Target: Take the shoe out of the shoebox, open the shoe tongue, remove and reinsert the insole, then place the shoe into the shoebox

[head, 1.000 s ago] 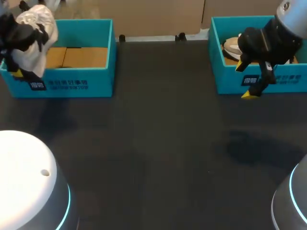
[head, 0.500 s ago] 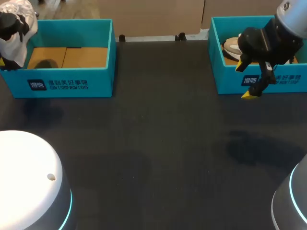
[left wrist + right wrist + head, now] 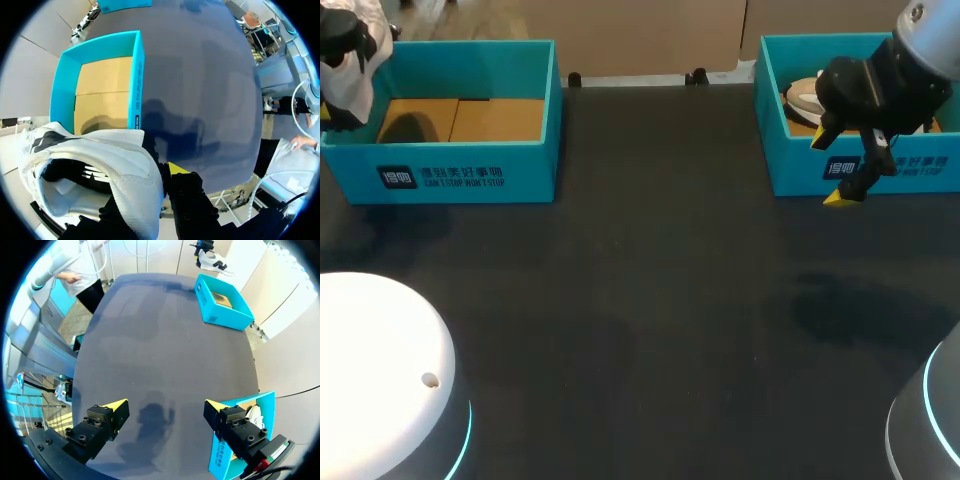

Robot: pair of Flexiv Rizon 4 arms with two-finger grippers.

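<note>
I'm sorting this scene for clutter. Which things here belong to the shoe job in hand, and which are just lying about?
In the job:
- white shoe, held in the air by the left pincer
- left shoebox, empty
- right pincer, open, holding nothing

Lying about, as far as this moment shows:
- right shoebox
- second shoe inside it

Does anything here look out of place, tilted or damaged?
Nothing looks spilled or damaged. The white shoe hangs in the left gripper, above the outer corner of the empty left shoebox, which fits the task.
</note>
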